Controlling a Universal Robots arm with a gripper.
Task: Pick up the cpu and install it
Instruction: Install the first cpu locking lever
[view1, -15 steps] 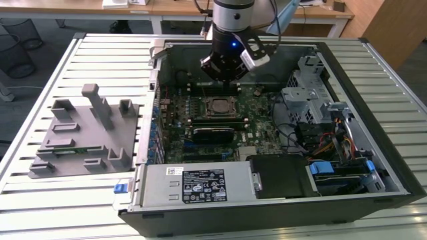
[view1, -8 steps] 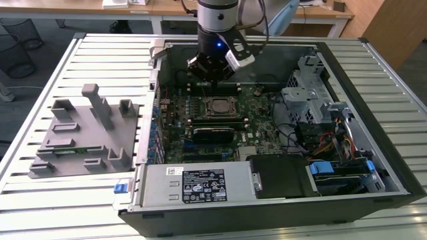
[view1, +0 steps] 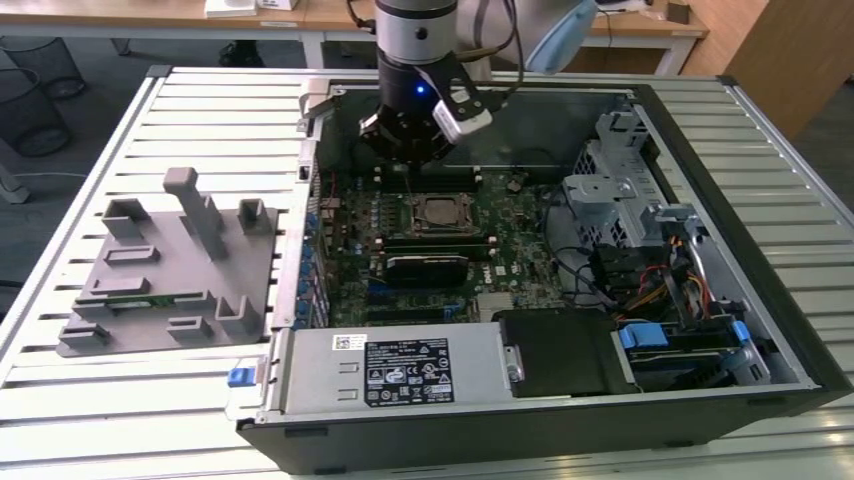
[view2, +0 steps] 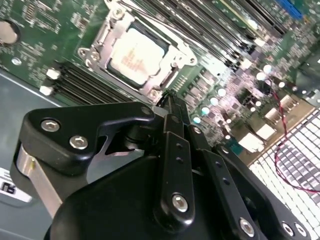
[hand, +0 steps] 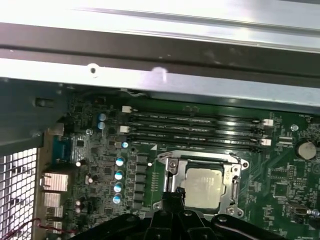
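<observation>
The cpu (view1: 437, 212) lies flat inside its socket frame (view1: 437, 228) on the motherboard, silvery top up. Both wrist views show the cpu (view2: 136, 56) (hand: 204, 187) seated within the metal frame. My gripper (view1: 411, 158) hangs inside the open computer case, just above the board and beside the socket's far edge. In the second wrist view my gripper (view2: 167, 97) is shut, its black fingers pressed together with nothing between them. The first wrist view has my gripper (hand: 172, 194) tip next to the socket's corner, apart from the cpu.
Memory slots (hand: 195, 131) run along the socket's far side. A grey fixture tray (view1: 134, 335) with a green memory stick (view1: 147, 297) lies on the exterior view's left. Case walls, a drive cage (view1: 621, 190) and the power supply (view1: 394, 370) hem in the board.
</observation>
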